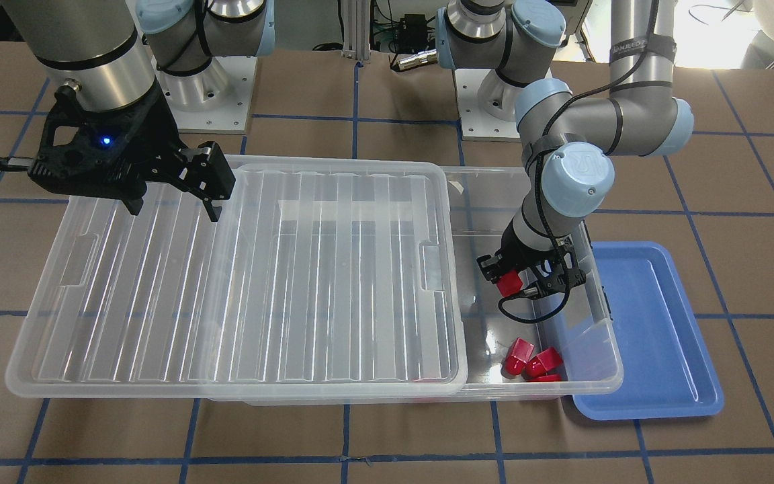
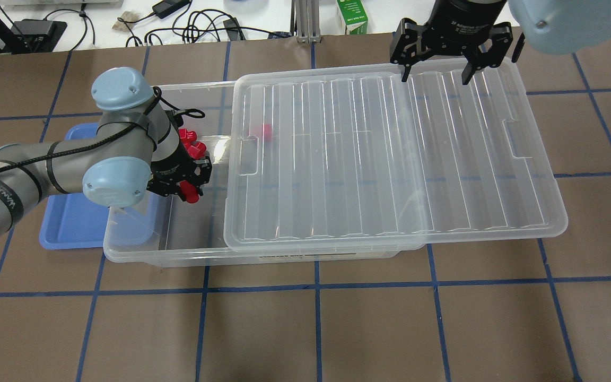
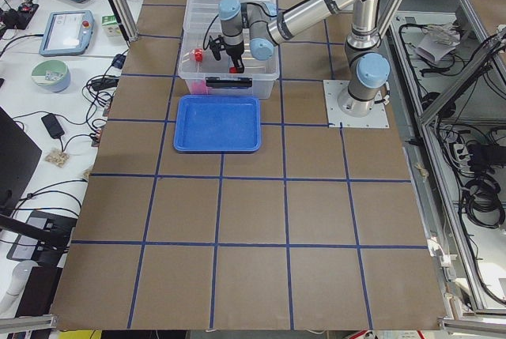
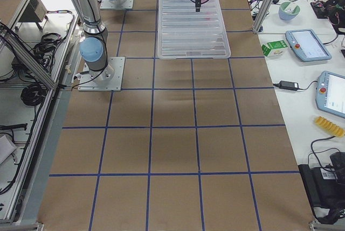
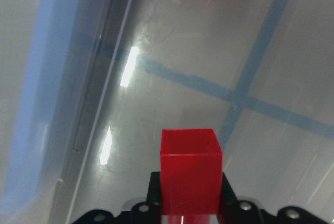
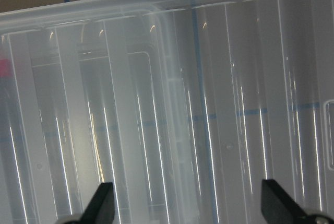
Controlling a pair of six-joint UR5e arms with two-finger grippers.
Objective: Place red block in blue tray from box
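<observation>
Hanging inside the uncovered end of the box (image 1: 603, 380), the left gripper (image 1: 520, 284) is clamped on the red block (image 1: 509, 283); the block sits upright between the two fingers, and the wrist view shows the box's clear floor below it, with the block appearing to hang free of that floor; a few other small red pieces (image 1: 532, 363) lie together on the floor in a corner of this same open end, well apart from the held block; one more red piece (image 2: 267, 131) shows faintly through the ribbed lid (image 1: 259, 269); the lid lies flat on top of the box, slid along it away from the open end, so that it covers most of the box and overhangs its other short end; the blue tray (image 1: 652, 339) rests on the counter (image 1: 387, 437) just outside the box, along the short wall of the open end, and I cannot tell whether tray and box touch; the right gripper (image 1: 176, 211) hovers above the lid near the part that overhangs the box, its fingers spread apart with nothing between them.
</observation>
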